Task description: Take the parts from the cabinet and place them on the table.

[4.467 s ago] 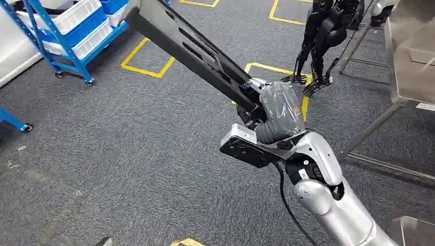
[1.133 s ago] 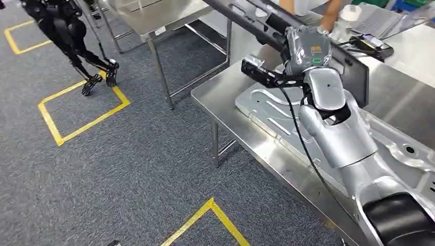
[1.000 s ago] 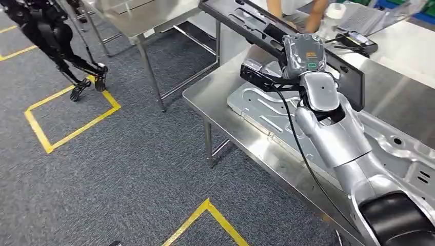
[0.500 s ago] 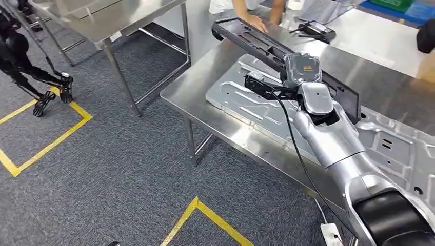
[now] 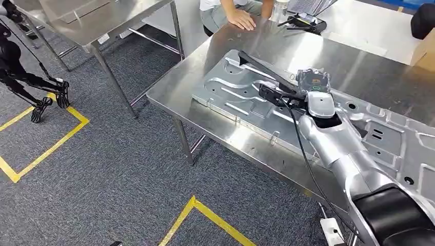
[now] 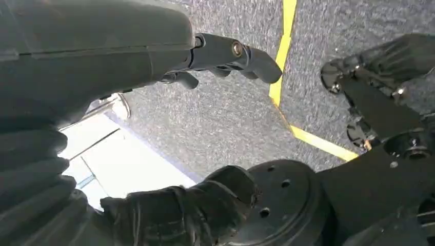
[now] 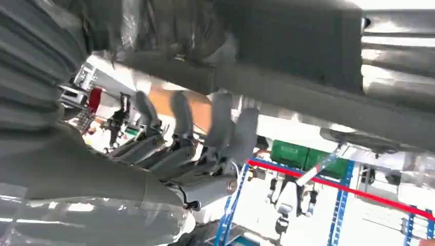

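A long black part (image 5: pixel 259 67) lies low and tilted over a silver stamped panel (image 5: pixel 231 95) on the steel table (image 5: pixel 328 59). My right hand (image 5: pixel 312 82), wrapped in clear plastic, grips this part near its middle. In the right wrist view the right hand (image 7: pixel 195 148) has its fingers (image 7: pixel 220 123) curled up against the underside of the black part (image 7: pixel 297 56). Whether the part touches the panel I cannot tell. My left hand (image 6: pixel 102 56) hangs over the carpet with thumb and fingers apart and nothing in it.
A person's hand (image 5: pixel 240 20) rests on the table's far edge, beside a dark device (image 5: pixel 308 23). A cardboard box (image 5: pixel 426 51) stands at the right. A second steel table (image 5: pixel 102 15) is at upper left, and another robot's black legs (image 5: pixel 25 77) at far left.
The view has swung round from the floor to the table. My right hand has brought the black part down from up in the air to just over the silver panel. The person's hand is off it.
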